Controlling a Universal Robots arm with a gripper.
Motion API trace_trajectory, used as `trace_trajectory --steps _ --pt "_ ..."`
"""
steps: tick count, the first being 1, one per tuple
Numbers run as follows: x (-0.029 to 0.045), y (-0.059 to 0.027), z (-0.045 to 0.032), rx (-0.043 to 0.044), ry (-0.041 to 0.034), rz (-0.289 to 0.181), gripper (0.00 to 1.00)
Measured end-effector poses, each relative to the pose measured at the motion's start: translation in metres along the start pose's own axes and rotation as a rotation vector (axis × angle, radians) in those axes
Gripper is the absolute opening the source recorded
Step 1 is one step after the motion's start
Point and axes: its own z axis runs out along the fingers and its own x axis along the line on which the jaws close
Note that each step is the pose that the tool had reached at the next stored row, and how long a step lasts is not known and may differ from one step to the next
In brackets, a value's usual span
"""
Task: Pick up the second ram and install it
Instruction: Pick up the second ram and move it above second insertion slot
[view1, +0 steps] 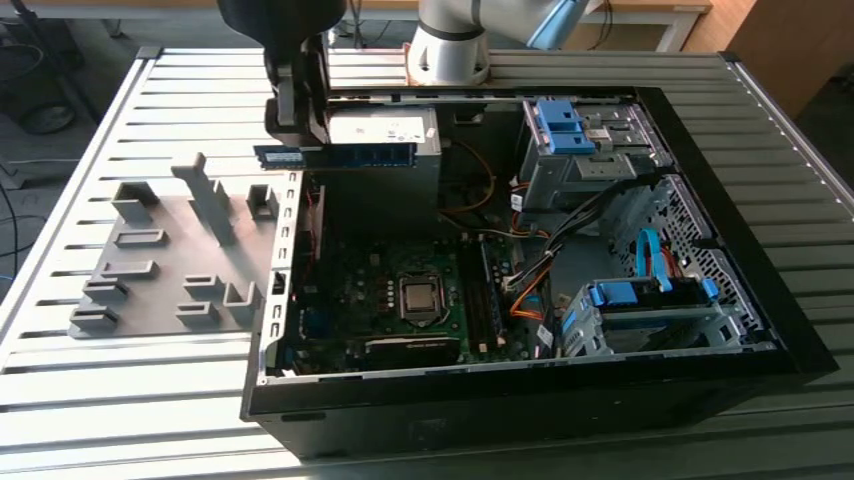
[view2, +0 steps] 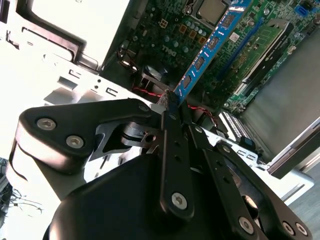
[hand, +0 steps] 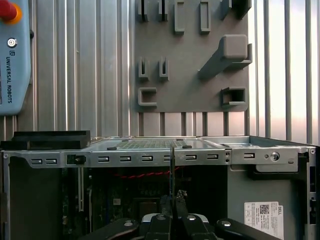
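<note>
The second ram (view1: 358, 155) is a thin blue-green stick with black chips. It hangs level above the back left corner of the open computer case (view1: 280, 300), with my gripper (view1: 296, 148) shut on its left end. In the second wrist view my fingers (view2: 170, 130) clamp one end of the ram (view2: 210, 47), and the rest of it reaches out over the dark green motherboard (view2: 170, 35). The first wrist view shows the ram (hand: 172, 170) edge-on as a thin line rising from my gripper (hand: 173, 201), its tip reaching across the case's top rail.
A grey slotted holder (view1: 174, 260) lies on the ribbed table at the exterior view's left of the case. Inside the case are the motherboard (view1: 400, 295), a power supply (view1: 387, 130), cables and blue drive cages (view1: 574, 130). Another green stick (view2: 265, 47) stands in a motherboard slot.
</note>
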Motion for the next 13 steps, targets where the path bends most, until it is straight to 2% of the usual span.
trace_trajectory --steps 13 --pt "-0.0002 -0.0060 0.0001 -0.0001 0.0001 0.000 0.14"
